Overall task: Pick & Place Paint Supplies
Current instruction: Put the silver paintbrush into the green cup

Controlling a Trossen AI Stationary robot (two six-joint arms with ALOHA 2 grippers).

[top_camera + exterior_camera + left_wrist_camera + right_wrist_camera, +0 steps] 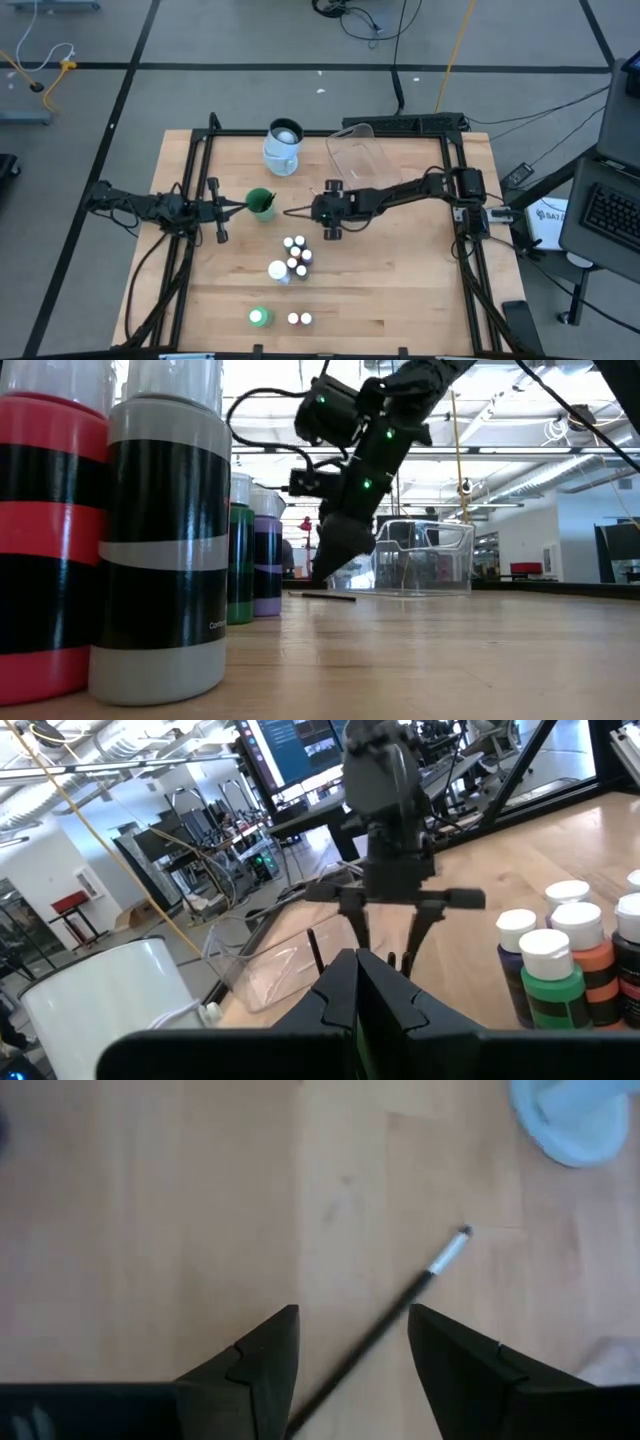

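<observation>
A thin dark-handled brush (400, 1305) with a silver ferrule lies flat on the wooden table (400, 290), also seen in the low view as the brush (325, 596). My right gripper (352, 1342) is open and slants down over it, one finger on either side of the handle, not touching. In the high view the right gripper (303, 211) is at the table's middle. Small white-capped paint bottles (296, 254) stand in a cluster nearer the front, with a taller white bottle (278, 270) and a green bottle (259, 317). My left gripper (236, 207) is shut at the left, holding the rim of a green cup (261, 203).
A clear plastic tray (360, 150) lies at the far side, right of a light-blue mug (283, 145). Two more small bottles (299, 319) stand near the front edge. The table's right half is bare wood toward the front.
</observation>
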